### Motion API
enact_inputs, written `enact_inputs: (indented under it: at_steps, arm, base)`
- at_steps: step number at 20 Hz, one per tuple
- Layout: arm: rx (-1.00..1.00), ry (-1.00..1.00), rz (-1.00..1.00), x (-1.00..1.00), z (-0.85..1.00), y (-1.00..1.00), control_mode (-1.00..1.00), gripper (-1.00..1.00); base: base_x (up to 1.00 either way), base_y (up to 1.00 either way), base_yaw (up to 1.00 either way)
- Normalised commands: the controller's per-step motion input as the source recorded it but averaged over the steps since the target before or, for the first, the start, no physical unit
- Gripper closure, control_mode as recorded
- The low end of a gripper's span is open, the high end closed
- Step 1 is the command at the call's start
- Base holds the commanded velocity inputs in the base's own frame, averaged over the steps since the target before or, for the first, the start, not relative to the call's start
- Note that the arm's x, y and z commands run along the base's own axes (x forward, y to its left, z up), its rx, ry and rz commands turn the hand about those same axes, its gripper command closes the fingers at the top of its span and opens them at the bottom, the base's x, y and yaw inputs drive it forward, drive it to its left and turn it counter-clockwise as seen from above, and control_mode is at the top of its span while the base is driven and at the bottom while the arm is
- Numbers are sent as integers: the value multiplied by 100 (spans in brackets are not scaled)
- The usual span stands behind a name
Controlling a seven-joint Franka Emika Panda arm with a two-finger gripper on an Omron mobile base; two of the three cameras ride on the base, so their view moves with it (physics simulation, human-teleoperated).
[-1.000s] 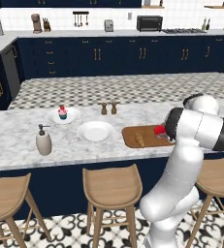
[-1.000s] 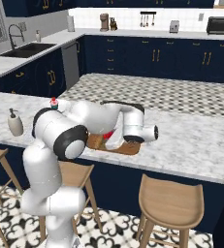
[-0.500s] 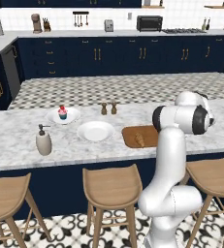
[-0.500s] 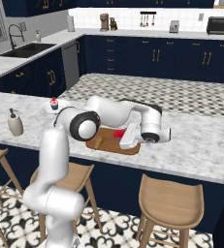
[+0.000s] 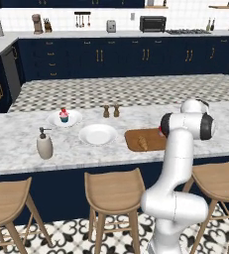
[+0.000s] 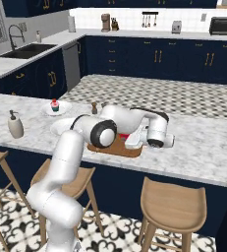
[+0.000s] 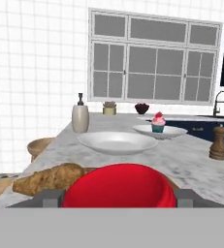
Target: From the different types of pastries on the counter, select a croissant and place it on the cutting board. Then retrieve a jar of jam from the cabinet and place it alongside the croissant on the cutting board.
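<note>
Since the earlier frame the arm has swung right and lowered, bringing the claw [image 7: 119,196] down at the cutting board [image 5: 136,136], closed around the red-lidded jam jar [image 7: 119,186]. The croissant [image 7: 50,178] lies just beside the jar, on the board. Beyond sit an empty plate [image 7: 117,142], then the cupcake [image 7: 157,122] and soap dispenser [image 7: 80,116] on the counter [image 5: 17,149].

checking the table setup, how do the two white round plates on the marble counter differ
The near white round plate carries nothing, while the far white round plate holds a cupcake with pink frosting. The near plate sits next to the brown wooden cutting board; the far one lies further from it, toward the soap dispenser side. The near plate looks somewhat larger. Both are white, round and flat on the marble counter.
</note>
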Motion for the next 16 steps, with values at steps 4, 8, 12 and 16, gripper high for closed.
enact_inputs:
  at_steps: [4,8,12,16]
  arm:
    - [2,0,5,47,-38,-1,-100,100]
    - [1,0,12,46,-34,-9,-100,100]
    - [0,0,11,52,-3,-26,-100,100]
    - [0,0,5,11,-16,-19,-100,100]
  base:
    - [0,0,0]
    - [0,0,0]
    - [0,0,0]
    - [0,0,0]
